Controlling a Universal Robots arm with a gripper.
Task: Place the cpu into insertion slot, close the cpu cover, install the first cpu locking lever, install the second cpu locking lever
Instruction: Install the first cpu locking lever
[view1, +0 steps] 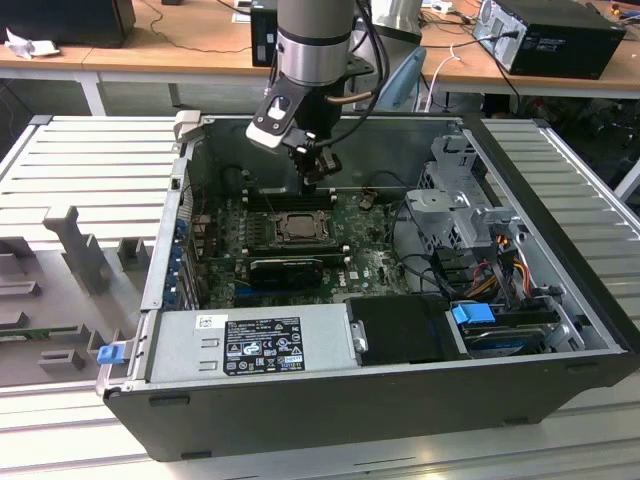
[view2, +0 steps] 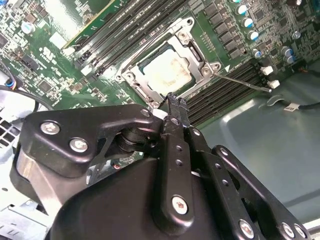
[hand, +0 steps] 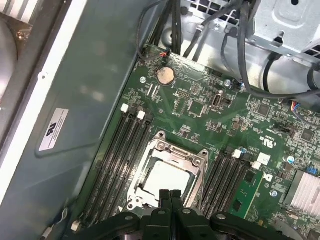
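Exterior view: we see the pincer (view1: 320, 172) hanging just above the insertion slot (view1: 297, 228). Second wrist view: pincer (view2: 173, 98) clenched and empty at the slot's edge; cpu (view2: 167, 67) in the slot, cpu cover (view2: 201, 63) flat around it. First wrist view: cpu (hand: 167, 177) in the slot, clenched pincer (hand: 170, 193) beside it.

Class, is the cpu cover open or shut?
Shut: in the second wrist view the cpu cover lies flat, framing the silver cpu.
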